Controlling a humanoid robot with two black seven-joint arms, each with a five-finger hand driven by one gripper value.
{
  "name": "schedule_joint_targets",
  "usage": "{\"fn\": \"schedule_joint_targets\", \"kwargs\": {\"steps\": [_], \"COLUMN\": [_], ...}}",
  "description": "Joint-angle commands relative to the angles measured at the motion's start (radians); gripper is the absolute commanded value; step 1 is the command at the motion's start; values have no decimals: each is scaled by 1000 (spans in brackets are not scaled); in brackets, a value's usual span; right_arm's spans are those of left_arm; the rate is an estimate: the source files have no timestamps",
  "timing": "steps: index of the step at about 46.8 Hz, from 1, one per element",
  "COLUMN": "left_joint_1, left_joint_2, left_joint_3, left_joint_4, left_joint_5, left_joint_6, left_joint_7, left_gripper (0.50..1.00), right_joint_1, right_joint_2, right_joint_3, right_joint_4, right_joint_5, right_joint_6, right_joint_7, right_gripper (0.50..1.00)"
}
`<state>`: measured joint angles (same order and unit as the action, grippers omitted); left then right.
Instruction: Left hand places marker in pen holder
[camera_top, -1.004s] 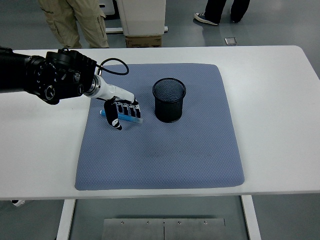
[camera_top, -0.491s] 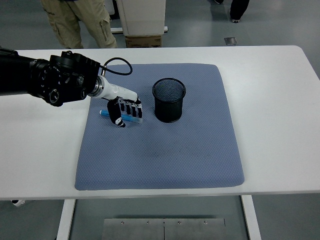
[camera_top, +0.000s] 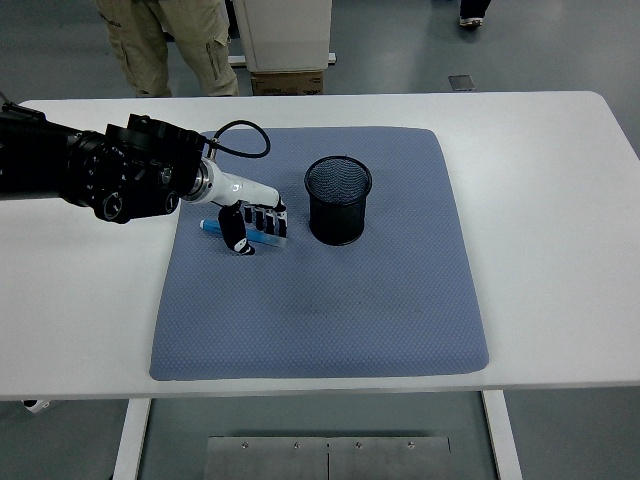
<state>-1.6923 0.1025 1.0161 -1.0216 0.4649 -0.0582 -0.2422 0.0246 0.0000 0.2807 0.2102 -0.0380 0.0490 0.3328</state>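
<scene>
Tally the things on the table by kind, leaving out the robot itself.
Blue marker, lying on the mat under the left hand: 1
Black mesh pen holder, upright: 1
Blue-grey mat: 1
Total: 3

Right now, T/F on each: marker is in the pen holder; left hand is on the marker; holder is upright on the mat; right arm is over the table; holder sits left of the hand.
1. The marker is in the pen holder. False: it lies flat on the blue mat, outside the holder.
2. The left hand is down over the marker. True.
3. The holder stands upright on the mat. True.
4. The right arm reaches over the table. False: no right arm is in view.
5. The holder sits to the left of the hand. False: it is to the hand's right.
</scene>
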Motion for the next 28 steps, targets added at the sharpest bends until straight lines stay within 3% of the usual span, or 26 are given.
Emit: {"fn": "schedule_joint_targets", "kwargs": {"steps": [1, 12, 28], "left_joint_1": [5, 5, -4], "left_joint_2": [-3, -1, 2], "left_joint_3": [2, 4, 4], "left_joint_4": [-8, -6, -5], "left_joint_5": [0, 0, 0], "left_joint_6": [20, 24, 26], "left_joint_7": [3, 15, 15], "left_gripper": [713, 675, 675], "right_joint_1": [0, 0, 0], "right_joint_2": [0, 0, 0], "right_joint_3": [0, 0, 0], "right_joint_4": [0, 0, 0], "right_joint_5": [0, 0, 0], "right_joint_6": [0, 0, 0], "right_joint_7": [0, 0, 0], "right_gripper": [1000, 1000, 1000]}}
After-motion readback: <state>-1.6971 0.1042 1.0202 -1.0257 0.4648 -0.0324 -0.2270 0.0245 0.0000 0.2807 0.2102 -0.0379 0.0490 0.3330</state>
